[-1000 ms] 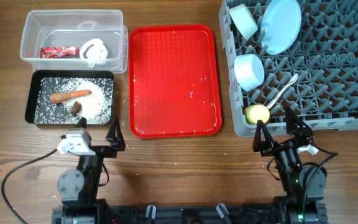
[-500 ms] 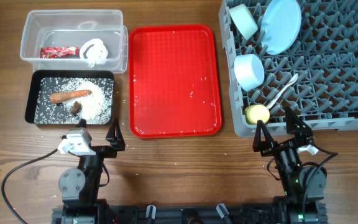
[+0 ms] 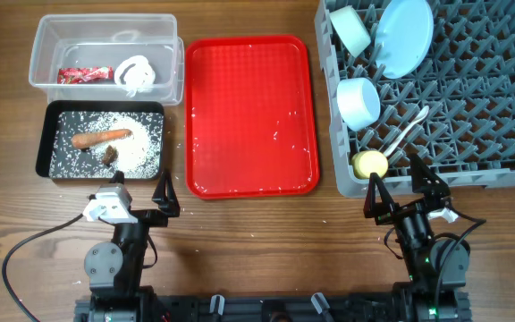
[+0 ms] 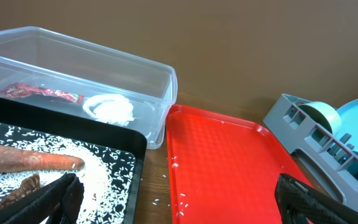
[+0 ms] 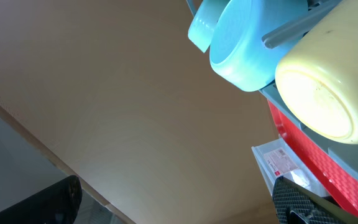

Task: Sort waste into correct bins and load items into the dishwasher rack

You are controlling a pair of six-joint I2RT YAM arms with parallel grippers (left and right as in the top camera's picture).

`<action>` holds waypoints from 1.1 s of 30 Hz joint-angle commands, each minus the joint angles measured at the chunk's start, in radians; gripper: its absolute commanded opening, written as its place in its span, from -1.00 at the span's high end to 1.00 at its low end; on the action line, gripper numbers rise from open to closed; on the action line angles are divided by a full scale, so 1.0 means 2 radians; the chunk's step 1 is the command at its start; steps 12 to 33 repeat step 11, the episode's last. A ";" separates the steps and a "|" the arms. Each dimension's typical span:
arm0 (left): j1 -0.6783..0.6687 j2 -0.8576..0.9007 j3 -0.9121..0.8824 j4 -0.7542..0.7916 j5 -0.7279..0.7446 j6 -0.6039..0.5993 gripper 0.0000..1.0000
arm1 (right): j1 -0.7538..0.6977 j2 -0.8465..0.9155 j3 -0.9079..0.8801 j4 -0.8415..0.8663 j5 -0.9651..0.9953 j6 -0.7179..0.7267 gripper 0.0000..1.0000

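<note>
The grey dishwasher rack (image 3: pixel 472 107) at the right holds the light-blue plate (image 3: pixel 404 36), the whitish-green bowl (image 3: pixel 350 29), the light-blue bowl (image 3: pixel 359 101), the yellow cup (image 3: pixel 370 165) and the white spoon (image 3: pixel 406 132). The clear tub (image 3: pixel 105 55) holds the red wrapper (image 3: pixel 84 74) and the white tissue (image 3: pixel 136 75). The black bin (image 3: pixel 103 139) holds the carrot (image 3: pixel 101 137), the brown scrap (image 3: pixel 111 156) and rice (image 3: pixel 137 148). My left gripper (image 3: pixel 141 190) is open and empty at the front left. My right gripper (image 3: pixel 401 190) is open and empty below the rack's front edge.
A flat red tray (image 3: pixel 250 116) with a few rice grains lies between the bins and the rack. A few grains lie on the wood beside the black bin. The tray also shows in the left wrist view (image 4: pixel 222 168).
</note>
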 commanded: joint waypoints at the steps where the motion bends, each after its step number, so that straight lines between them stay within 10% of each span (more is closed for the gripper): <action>1: -0.003 -0.005 -0.003 -0.002 -0.009 0.003 -0.99 | 0.003 -0.002 -0.001 0.001 0.006 0.007 -0.99; 33: -0.003 -0.005 -0.003 -0.002 -0.009 0.003 -1.00 | 0.003 -0.002 -0.001 0.001 0.006 0.007 -0.99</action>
